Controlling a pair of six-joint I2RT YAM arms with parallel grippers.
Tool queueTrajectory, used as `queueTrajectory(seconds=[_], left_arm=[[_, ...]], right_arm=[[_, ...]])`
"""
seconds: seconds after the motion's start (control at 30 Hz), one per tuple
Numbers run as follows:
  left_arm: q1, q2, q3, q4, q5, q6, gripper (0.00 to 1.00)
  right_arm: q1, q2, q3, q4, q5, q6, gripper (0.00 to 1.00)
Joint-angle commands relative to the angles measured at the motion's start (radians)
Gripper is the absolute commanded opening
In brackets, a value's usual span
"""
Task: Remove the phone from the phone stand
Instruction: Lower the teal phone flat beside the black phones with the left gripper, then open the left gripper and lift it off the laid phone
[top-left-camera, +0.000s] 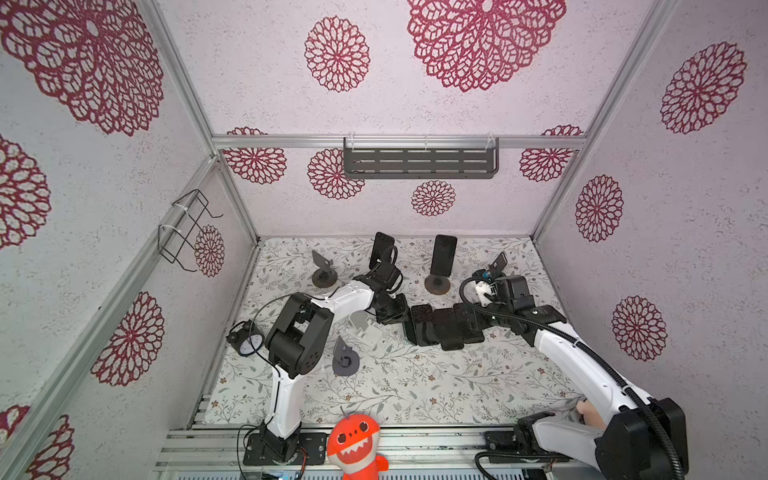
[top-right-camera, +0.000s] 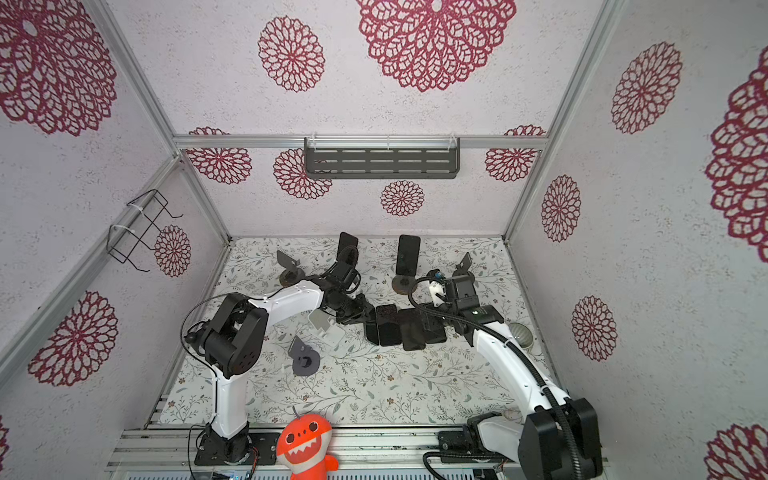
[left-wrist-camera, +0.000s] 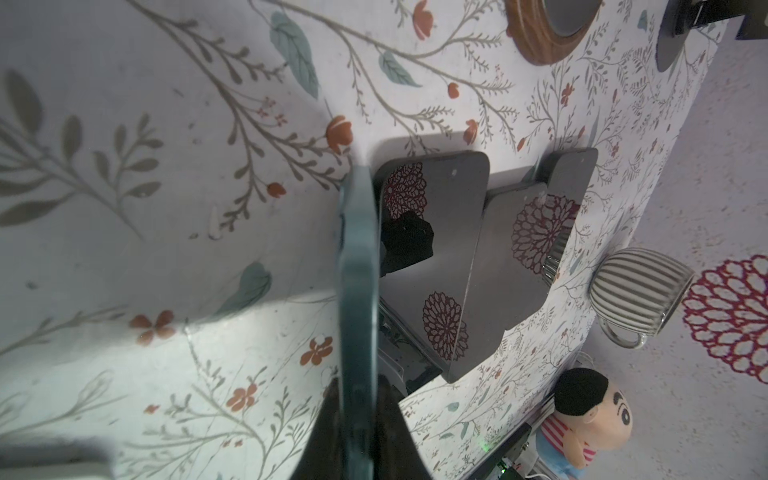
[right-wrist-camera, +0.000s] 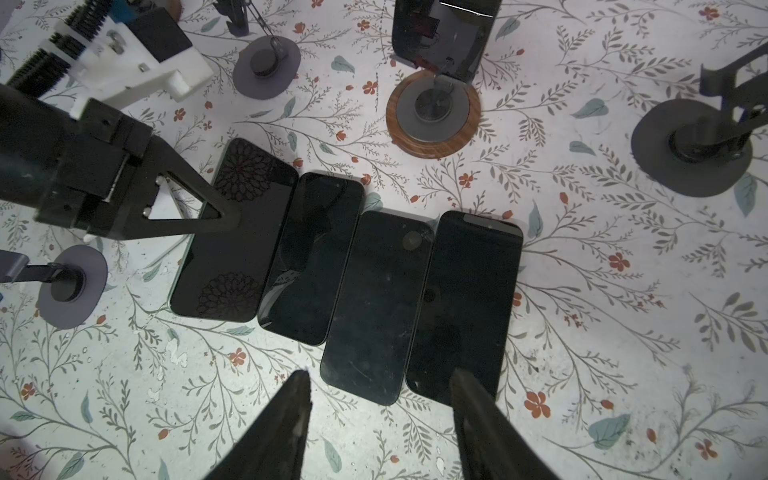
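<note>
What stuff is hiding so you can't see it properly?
Left wrist view: the held phone shows only its thin edge; no screen visible.
Both top views: the left arm covers the bottom of the back phone, hiding its support.
Left wrist view: the doll is cut off by the bottom edge.
A top view: the clock is too small to read.

A floral-printed table fills the lower half of both top views. Three dark phones lie flat, side by side, at centre frame. Behind them is a wood-rimmed stand. A white stand and a grey round-based stand sit left of centre, and an alarm clock is at the left edge.
</note>
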Motion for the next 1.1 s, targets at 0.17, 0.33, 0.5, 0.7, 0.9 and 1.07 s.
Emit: queueTrajectory(seconds=[0.17,0.33,0.5,0.7,0.9,1.07], left_arm=[[0.006,0.024,-0.028,-0.003,-0.064,0.002,0.30],[0.006,0.025,-0.039,0.006,-0.057,0.006,0.47],[0.007,0.030,-0.038,0.000,-0.058,0.012,0.58],[0.003,0.022,-0.026,-0.039,-0.122,0.040,0.73],[0.002,0.002,-0.023,-0.044,-0.148,0.063,0.76],[-0.004,-0.039,-0.015,-0.050,-0.176,0.107,0.81]], right_arm=[[-0.006,-0.002,0.011,-0.006,0.011,-0.017,0.58],[-0.006,0.001,0.013,-0.006,0.012,-0.017,0.58],[-0.006,0.004,0.013,-0.006,0.013,-0.016,0.58],[-0.006,-0.004,0.007,0.009,0.007,-0.007,0.59],[-0.006,-0.016,0.010,0.031,0.009,0.011,0.61],[-0.010,-0.049,-0.015,0.068,0.032,0.045,0.64]])
